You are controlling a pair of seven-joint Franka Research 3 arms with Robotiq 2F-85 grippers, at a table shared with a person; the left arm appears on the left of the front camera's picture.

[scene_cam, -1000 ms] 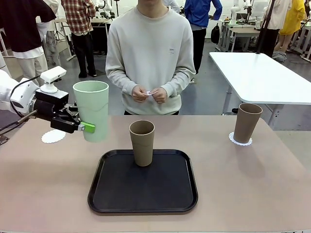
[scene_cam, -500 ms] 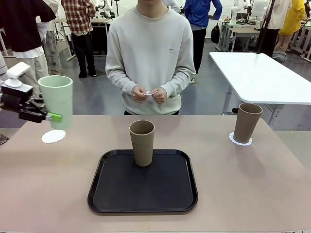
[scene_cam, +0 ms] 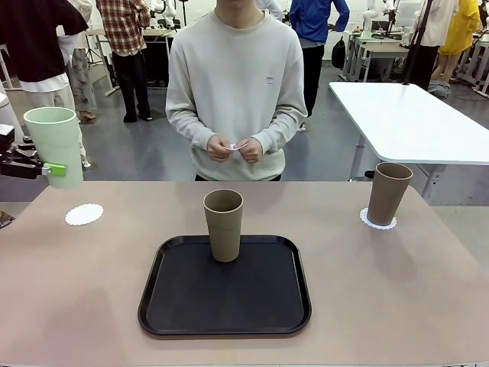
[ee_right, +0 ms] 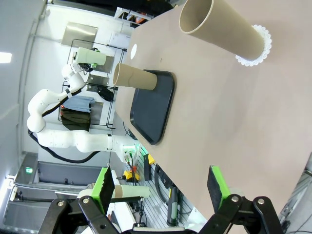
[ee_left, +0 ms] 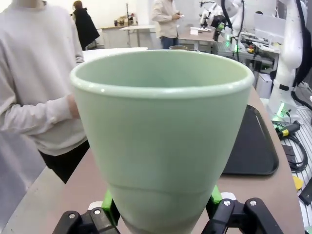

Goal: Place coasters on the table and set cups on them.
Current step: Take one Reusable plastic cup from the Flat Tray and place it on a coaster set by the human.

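My left gripper [scene_cam: 34, 168] is shut on the pale mint green cup [scene_cam: 55, 145], holding it upright in the air at the table's far left edge, up and left of a bare white coaster [scene_cam: 84, 215]. In the left wrist view the green cup [ee_left: 161, 131] sits between the green pads [ee_left: 110, 210]. One brown cup [scene_cam: 223, 224] stands on the black tray [scene_cam: 225, 306]. Another brown cup [scene_cam: 388, 193] stands on a coaster [scene_cam: 378, 223] at the right. The person's hands hold a third coaster [scene_cam: 238, 146]. My right gripper [ee_right: 161, 187] is open, well off from that cup [ee_right: 224, 29].
The beige table [scene_cam: 397, 298] has free room around the tray, in front of it and to its left. The person stands at the far edge, opposite the tray. A glossy white table [scene_cam: 412, 122] stands behind at the right.
My left gripper has carried the green cup leftward at about the same height, from near the tray past the bare coaster to the table's left edge. The brown cups have not moved.
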